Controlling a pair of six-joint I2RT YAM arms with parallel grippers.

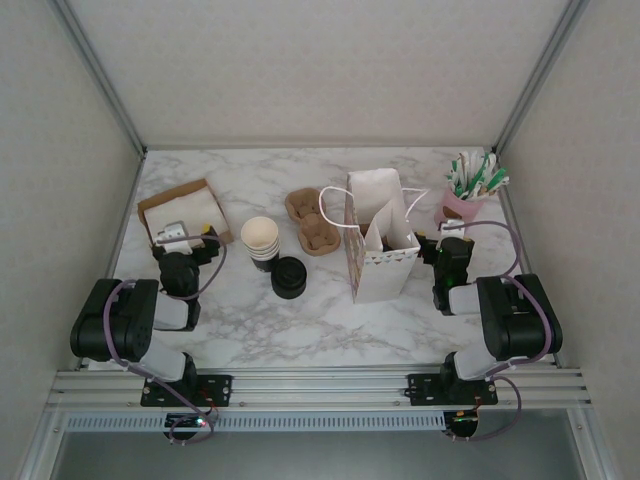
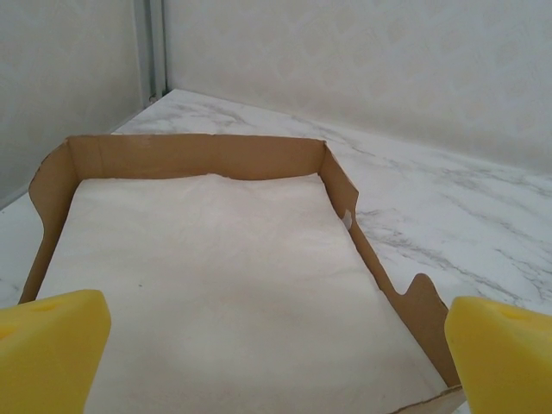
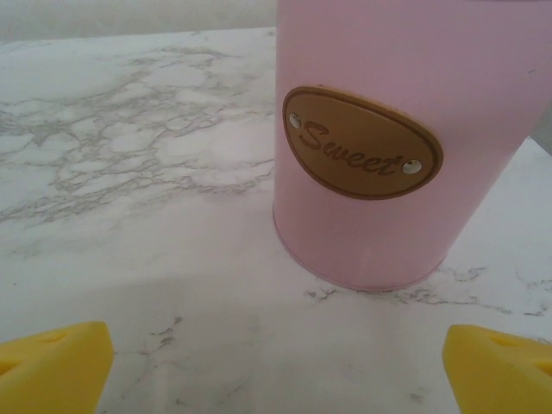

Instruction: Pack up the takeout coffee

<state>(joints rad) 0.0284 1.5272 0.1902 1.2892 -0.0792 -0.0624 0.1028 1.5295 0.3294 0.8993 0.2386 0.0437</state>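
Top view: paper cup, black-walled and uncovered, tops a nested stack between cardboard napkin tray and white bag.
Left wrist: left end effector, fingers wide apart, over the tray.
Right wrist: right end effector, fingers wide apart, facing pink "Sweet" tin.

Soft, even light fills all three views, bright and free of harsh glare. Shadows on the marble desk are faint and short. The top view is slightly grainy. In the wrist views, the yellow fingertips at the bottom corners look blurred, and the pink tin carries a mild sheen.
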